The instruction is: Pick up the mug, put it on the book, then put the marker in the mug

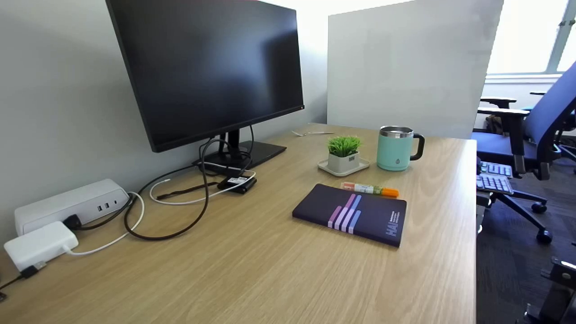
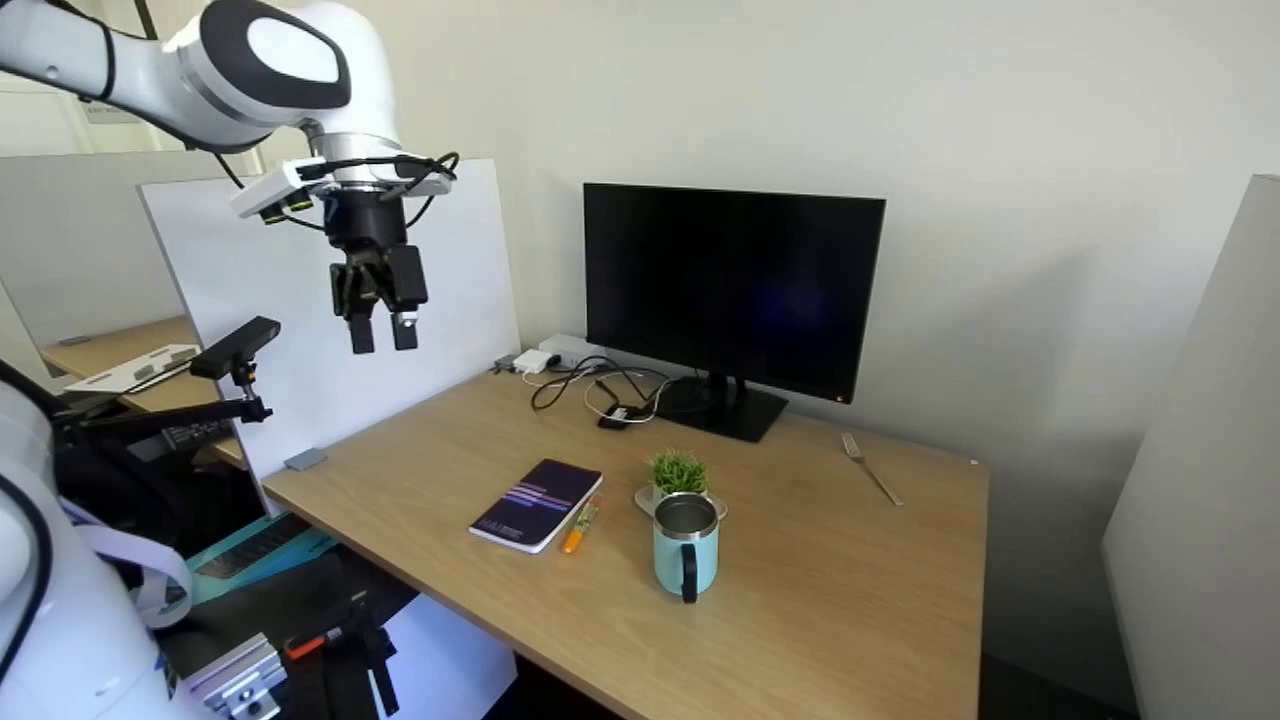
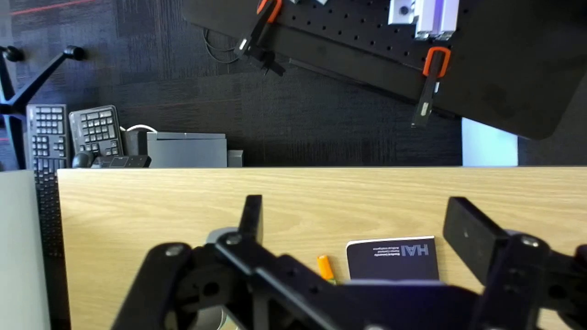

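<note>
Wrist view: the hand [image 3: 357,221], spread wide, partly hides the book [image 3: 392,260] and marker [image 3: 325,267]

The rounded white arm [image 2: 190,98] is marked with a dark-rimmed oval [image 2: 292,50] and strung with black cables [image 2: 368,162]; the black claw [image 2: 383,333] is dotted with silvery screws [image 3: 233,239].

Arm [image 2: 230,85] raised, bent; gripper [image 2: 383,337] downward (spread)
</note>
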Controlling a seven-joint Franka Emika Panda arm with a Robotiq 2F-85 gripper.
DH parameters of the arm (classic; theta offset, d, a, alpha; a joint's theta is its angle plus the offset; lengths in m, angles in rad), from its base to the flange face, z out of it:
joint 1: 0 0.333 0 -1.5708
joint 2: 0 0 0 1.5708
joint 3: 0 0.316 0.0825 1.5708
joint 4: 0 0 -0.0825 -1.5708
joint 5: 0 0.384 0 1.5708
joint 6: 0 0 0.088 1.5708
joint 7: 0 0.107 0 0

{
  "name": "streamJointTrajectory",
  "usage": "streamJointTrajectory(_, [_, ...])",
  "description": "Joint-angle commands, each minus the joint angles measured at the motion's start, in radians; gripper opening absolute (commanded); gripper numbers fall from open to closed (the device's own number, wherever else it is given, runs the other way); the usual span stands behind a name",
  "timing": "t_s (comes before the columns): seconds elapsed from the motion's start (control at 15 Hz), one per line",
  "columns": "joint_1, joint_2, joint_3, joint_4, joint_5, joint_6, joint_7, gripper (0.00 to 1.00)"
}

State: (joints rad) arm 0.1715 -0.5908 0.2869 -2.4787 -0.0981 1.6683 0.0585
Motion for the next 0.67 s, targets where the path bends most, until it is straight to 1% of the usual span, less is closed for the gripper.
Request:
streamJointTrajectory(0.0, [-0.009,0.092,-0.023,0.025,-0.097,0.092,0.004,1.0])
streamJointTrajectory(0.2, [-0.025,0.169,-0.052,0.035,-0.169,0.164,0.003,1.0])
streamJointTrajectory(0.33, [-0.038,0.22,-0.075,0.043,-0.193,0.205,0.005,1.0])
streamJointTrajectory(0.6, [-0.08,0.358,-0.145,0.089,-0.178,0.298,0.0,1.0])
